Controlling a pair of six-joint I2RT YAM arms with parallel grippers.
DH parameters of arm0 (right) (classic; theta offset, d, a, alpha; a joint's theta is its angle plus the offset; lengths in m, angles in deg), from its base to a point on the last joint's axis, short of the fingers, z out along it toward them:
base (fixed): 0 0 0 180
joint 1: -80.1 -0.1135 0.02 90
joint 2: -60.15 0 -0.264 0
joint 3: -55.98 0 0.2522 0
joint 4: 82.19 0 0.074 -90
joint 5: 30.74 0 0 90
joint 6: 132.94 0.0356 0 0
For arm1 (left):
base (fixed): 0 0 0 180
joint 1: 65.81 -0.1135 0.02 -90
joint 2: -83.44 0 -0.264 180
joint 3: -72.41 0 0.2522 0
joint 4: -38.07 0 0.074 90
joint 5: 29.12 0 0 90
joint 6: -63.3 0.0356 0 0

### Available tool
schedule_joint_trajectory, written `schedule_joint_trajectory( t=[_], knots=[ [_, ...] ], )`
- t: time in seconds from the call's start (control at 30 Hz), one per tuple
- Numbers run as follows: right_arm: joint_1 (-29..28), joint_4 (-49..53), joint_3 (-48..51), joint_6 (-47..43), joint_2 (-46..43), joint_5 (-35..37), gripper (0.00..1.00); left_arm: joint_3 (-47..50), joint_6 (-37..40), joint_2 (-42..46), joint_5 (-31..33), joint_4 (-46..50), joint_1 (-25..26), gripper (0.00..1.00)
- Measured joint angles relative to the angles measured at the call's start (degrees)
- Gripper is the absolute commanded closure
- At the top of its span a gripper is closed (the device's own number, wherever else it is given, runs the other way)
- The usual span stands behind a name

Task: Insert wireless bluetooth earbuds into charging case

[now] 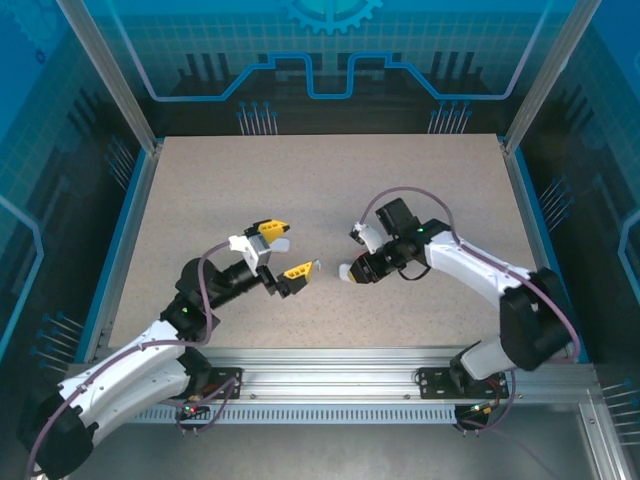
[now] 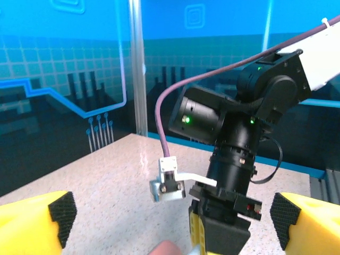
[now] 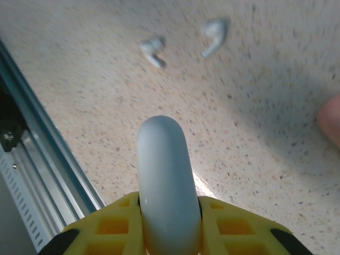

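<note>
**Fig. Both grippers over the near middle of the table, tips facing each other.** The left gripper (image 1: 298, 254) hovered with its jaws wide apart; in the left wrist view its two yellow fingers (image 2: 33, 226) sat at the lower corners, black pads turned inward. A blurred pink object (image 2: 167, 247) showed at the lower edge between them; whether it was an earbud or a case could not be told. Beyond it rose the black wrist of the right arm (image 2: 234, 154), with green lights and a purple cable (image 2: 166, 138).

The right gripper (image 1: 355, 270) was clamped on a pale, rounded case (image 3: 164, 175), which stood out past the yellow fingers and was held above the speckled table (image 1: 330, 180). Whether the case was open could not be told.

Two white earbuds (image 3: 154, 51) (image 3: 215, 36) lay loose on the table beyond the case, near each other but apart, neither touched by a gripper. An aluminium rail (image 3: 42, 159) ran along the table edge at the left of the right wrist view.
</note>
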Motion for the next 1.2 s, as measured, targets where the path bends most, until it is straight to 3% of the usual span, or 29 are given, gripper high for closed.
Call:
schedule_joint_trajectory(
  t=[0.33, 0.53, 0.8, 1.2],
  knots=[
    [0.4, 0.1, -0.3, 2.9, 12.0, -0.3, 0.76, 0.0, 0.0, 0.0, 5.3, 3.5, 0.0, 0.01],
    [1.1, 0.7, -1.4, 3.5, 13.2, -0.1, 0.55, 0.0, 0.0, 0.0, 7.0, 4.0, 0.0, 0.01],
    [1.1, 5.9, -5.8, 3.4, 12.4, 4.9, 0.41, 1.7, 0.0, 0.0, 11.9, 3.5, 0.0, 0.01],
    [-6.2, 15.7, -28.0, -2.9, 15.3, 19.1, 0.20, 1.7, -1.7, 4.9, 24.9, 9.6, -2.0, 0.01]
  ],
)
